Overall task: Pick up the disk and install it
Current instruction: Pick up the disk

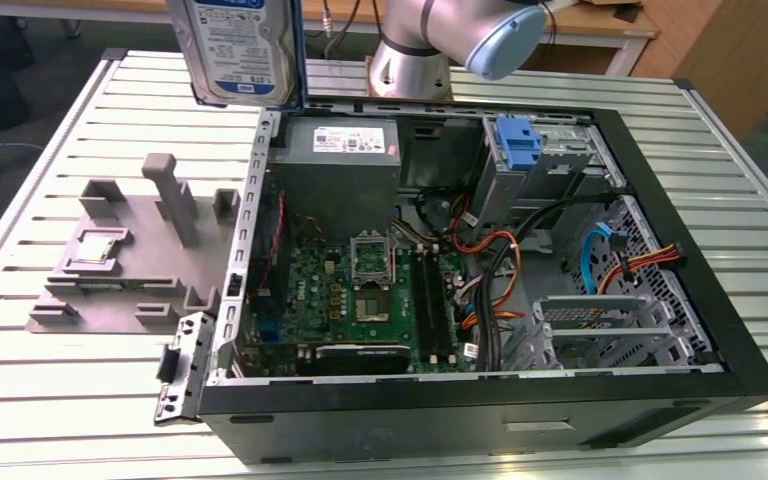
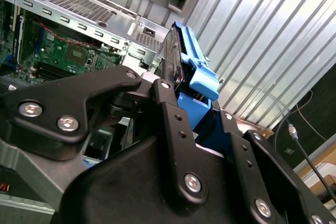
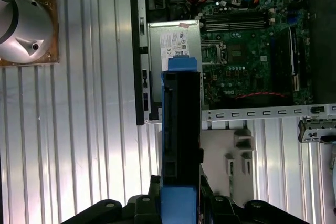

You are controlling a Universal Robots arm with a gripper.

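The disk, silver with a blue-and-white label, hangs upright in the air over the open computer case's far corner at the exterior view's left. In both wrist views it appears edge-on, a dark slab in a blue bracket. My gripper is shut on its end, one black finger pressed against its side. It is held above the table slats, just outside the case wall near the grey power supply box.
The case lies open on a slatted metal table, showing the motherboard, cables, a blue caddy and a metal drive cage. A grey fixture block sits beside the case. The arm's base stands behind it.
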